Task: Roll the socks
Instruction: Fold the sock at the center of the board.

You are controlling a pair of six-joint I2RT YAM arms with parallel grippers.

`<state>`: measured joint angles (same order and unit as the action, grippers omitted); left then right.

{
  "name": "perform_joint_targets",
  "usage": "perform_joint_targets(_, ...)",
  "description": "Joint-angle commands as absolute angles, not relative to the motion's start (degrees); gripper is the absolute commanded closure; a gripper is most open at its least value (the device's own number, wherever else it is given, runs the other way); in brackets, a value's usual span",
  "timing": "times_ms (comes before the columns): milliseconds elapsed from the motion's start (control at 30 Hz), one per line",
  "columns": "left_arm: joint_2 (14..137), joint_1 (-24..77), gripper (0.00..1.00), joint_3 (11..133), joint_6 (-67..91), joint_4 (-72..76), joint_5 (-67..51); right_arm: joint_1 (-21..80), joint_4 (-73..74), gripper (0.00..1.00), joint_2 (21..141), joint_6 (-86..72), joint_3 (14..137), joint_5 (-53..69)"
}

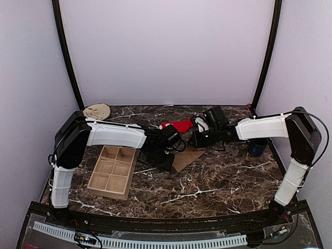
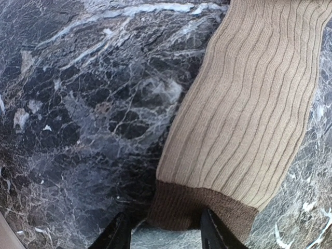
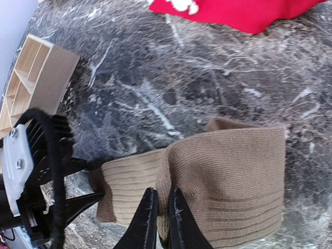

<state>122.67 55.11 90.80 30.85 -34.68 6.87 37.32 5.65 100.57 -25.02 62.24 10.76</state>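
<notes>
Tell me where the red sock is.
In the top view, the red sock lies at the far middle of the table, just behind the tan sock.

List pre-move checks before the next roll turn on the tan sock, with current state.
1. Right gripper pinches tan sock at its folded edge: ok.
2. Left gripper placed at cuff: ok, open and straddling it.
3. Sock rolled: not ok, one fold only.
4. Red sock apart from tan sock: ok.
5. Wooden tray apart from tan sock: ok.
6. Pinch firmness: cannot tell.
</notes>
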Motion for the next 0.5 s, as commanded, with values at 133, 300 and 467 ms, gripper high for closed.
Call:
perform_joint_targets(133,122.6,54.8,0.51,89.9,32.6,-35.1,6.3,41.5,2.3,0.92,99.4,-27.5,61.2,11.6)
perform_joint_targets(300,122.4,54.5,0.51,89.7,34.1,-35.2,5.6,43.1,0.8,0.92,99.2,-28.9,59.8,11.5)
perform_joint_targets(467,121.3,54.0,0.51,87.9,36.3,-34.0,4.6,44.3,-0.1,0.92,99.0,-29.9,58.6,11.4)
